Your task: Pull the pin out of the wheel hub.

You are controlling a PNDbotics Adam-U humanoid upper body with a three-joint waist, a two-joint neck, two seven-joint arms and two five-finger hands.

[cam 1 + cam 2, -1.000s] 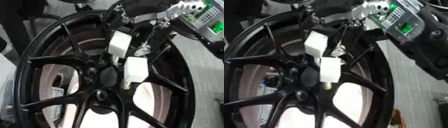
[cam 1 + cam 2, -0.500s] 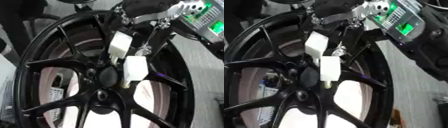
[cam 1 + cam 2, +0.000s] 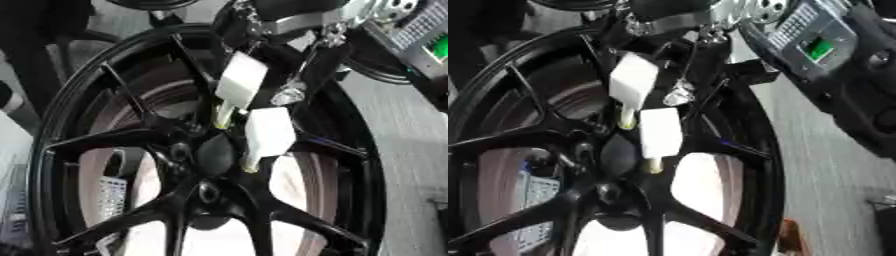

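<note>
Looking down, we see a large black wheel hub (image 3: 166, 150) filling almost the whole view, lying flat with its thin spokes fanning out from a dark centre cap (image 3: 214, 155). Our right hand (image 3: 255, 114) comes in from the upper right corner and reaches across the upper rim of the hub to its centre. Two white-capped shapes point downward: one ends just above the centre cap, the other just to the right of it. Pale, yellowish tips stick out below both white caps, and we cannot tell whether either of them is the pin or part of the hand, so the pin's place stays unclear to us. We also cannot tell whether the fingers are pinching anything or only resting against the spokes. A silver joint (image 3: 286, 96) glints above the two white-capped shapes. On the forearm near the upper right corner sits a grey panel with a green light (image 3: 819, 47). Pale floor (image 3: 402, 150) shows to the right of the hub's rim. Our left hand shows in neither view.
</note>
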